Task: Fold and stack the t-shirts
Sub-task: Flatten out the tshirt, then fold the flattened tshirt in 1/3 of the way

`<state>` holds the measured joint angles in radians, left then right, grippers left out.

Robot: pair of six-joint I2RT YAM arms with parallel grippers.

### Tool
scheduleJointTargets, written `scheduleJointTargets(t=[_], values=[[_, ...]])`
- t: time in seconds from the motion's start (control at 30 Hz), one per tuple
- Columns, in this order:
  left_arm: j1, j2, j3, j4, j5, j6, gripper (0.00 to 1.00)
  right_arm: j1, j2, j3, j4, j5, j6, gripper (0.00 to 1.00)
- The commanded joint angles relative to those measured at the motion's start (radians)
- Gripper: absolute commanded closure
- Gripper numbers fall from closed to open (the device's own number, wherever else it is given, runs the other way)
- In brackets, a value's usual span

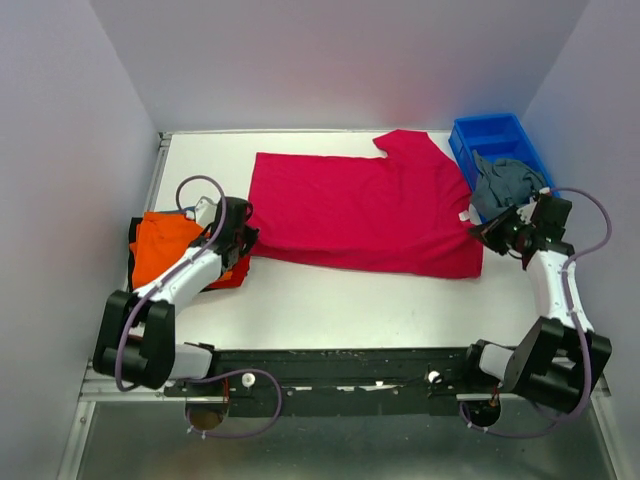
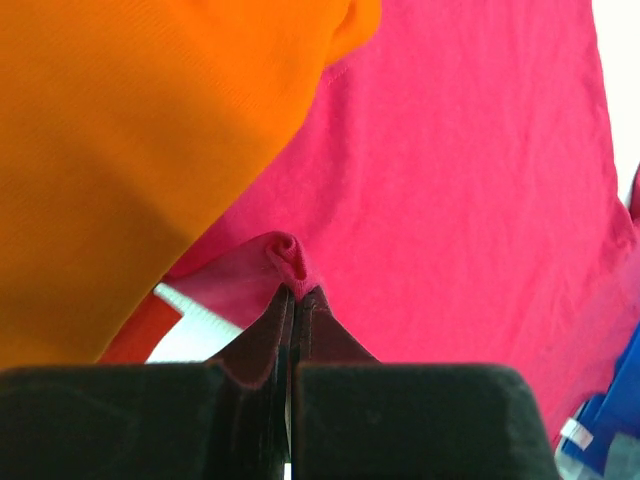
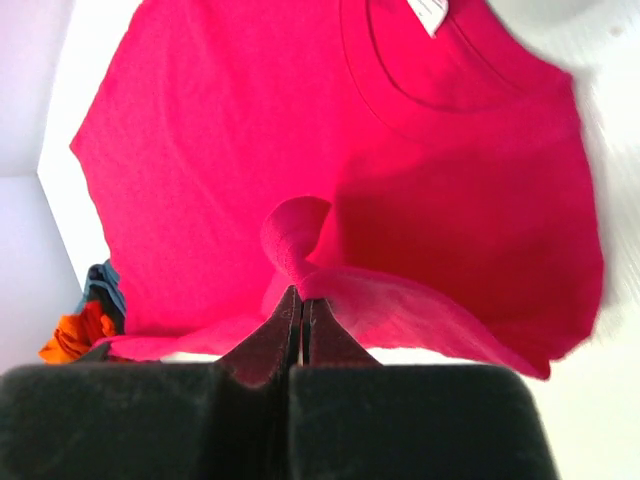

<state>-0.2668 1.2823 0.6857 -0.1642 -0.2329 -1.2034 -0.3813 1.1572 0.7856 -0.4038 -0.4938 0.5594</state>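
Crimson-pink t-shirt (image 1: pixel 365 215) lay spread on the desk (image 1: pixel 330 310).
Left pincer (image 2: pixel 293 297) and right pincer (image 3: pixel 300 297) each clenched a pinched fold at opposite edges.

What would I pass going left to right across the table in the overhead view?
First the orange tee → pink tee → blue bin. The grey tee lies in that bin, so it shares its place.

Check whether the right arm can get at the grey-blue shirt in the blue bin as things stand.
Likely yes, once it lets go: the right gripper is shut on the crimson t-shirt; the grey-blue shirt lies uncovered in the open blue bin beside it.
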Motion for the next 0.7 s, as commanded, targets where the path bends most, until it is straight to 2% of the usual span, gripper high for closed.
scheduleJointTargets(t=[0.0, 0.23, 0.67], values=[[0.001, 0.147, 0.144, -0.043, -0.065, -0.055, 1.0, 0.035, 0.136, 0.116, 0.108, -0.04, 0.028, 0.99], [0.012, 0.305, 0.339, -0.161, -0.108, -0.038, 1.0, 0.099, 0.363, 0.289, 0.125, -0.046, 0.019, 0.99], [0.064, 0.368, 0.373, -0.104, -0.052, -0.025, 1.0, 0.116, 0.522, 0.477, 0.108, -0.074, -0.001, 0.99]])
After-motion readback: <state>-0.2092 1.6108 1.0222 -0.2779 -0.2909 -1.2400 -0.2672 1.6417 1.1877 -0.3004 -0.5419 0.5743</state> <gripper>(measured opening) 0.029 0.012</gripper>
